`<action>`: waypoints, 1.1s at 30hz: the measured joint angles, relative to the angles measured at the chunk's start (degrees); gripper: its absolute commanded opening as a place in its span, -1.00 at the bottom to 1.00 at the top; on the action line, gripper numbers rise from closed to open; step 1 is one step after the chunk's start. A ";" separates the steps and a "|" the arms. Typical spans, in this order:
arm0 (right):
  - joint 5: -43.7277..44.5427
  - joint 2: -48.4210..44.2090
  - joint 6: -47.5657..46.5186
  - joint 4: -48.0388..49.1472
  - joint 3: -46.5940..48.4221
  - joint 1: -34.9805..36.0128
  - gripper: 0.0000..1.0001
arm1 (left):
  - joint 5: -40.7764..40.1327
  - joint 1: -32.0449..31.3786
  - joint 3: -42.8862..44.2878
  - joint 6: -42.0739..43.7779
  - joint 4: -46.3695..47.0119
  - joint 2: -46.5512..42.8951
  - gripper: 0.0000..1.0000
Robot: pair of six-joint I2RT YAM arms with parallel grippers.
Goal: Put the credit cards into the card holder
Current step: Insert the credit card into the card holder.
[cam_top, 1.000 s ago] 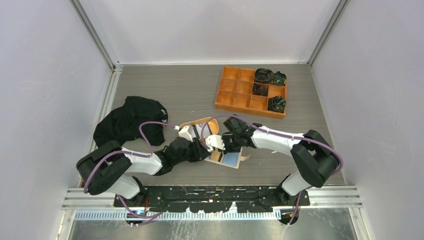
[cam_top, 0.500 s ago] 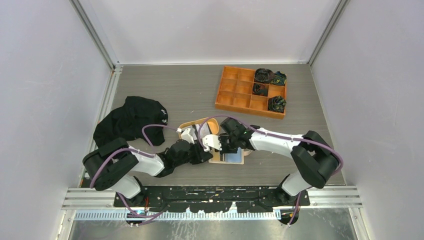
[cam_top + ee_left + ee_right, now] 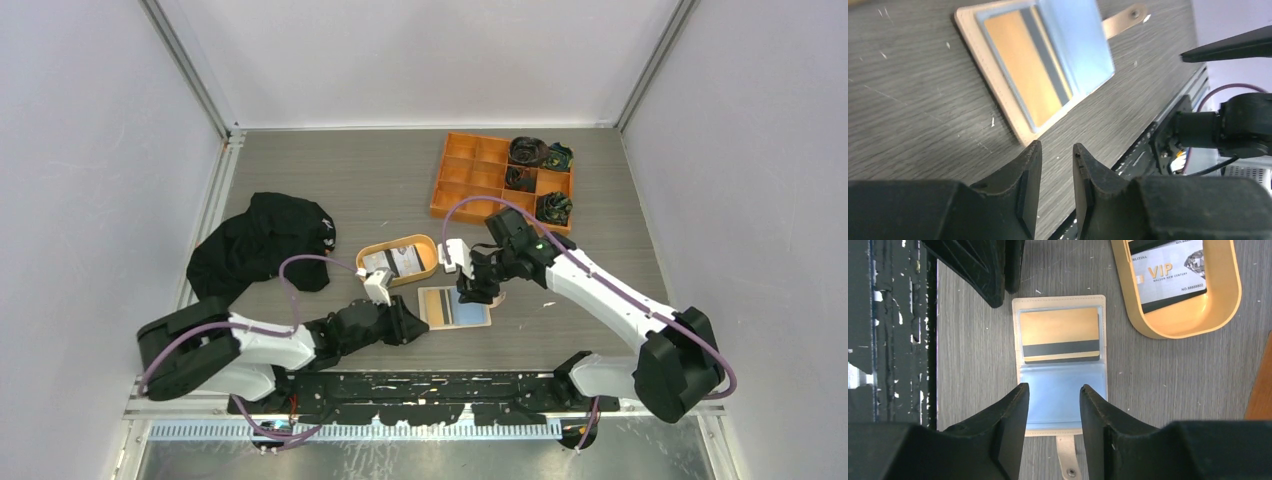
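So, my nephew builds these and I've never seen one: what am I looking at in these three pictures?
Two robot arms are bolted at the near edge of a table, each ending in a two-finger pincer. The wide picture looks down from above. The other two come from cameras on the wrists, so each shows its own dark fingers.

On the table lies an open card holder with a gold card in one pocket. Beside it, an oval tray holds a silver VIP card. Farther back are an orange compartment box and a black cloth.

The left pincer and the right pincer both stand open and hold nothing. The right one hovers over the holder.
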 measured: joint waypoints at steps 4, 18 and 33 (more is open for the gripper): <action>-1.31 -1.18 1.60 -2.73 1.62 -2.71 0.08 | -3.04 -0.31 -1.01 3.74 -3.61 -9.88 -0.28; -1.68 -4.02 12.79 -3.30 4.72 -7.45 0.52 | -17.18 0.09 1.31 19.12 -32.41 -45.18 0.65; -2.43 -2.03 25.51 -2.32 11.13 -7.78 0.99 | -5.29 14.51 12.94 22.84 -34.97 -23.26 0.55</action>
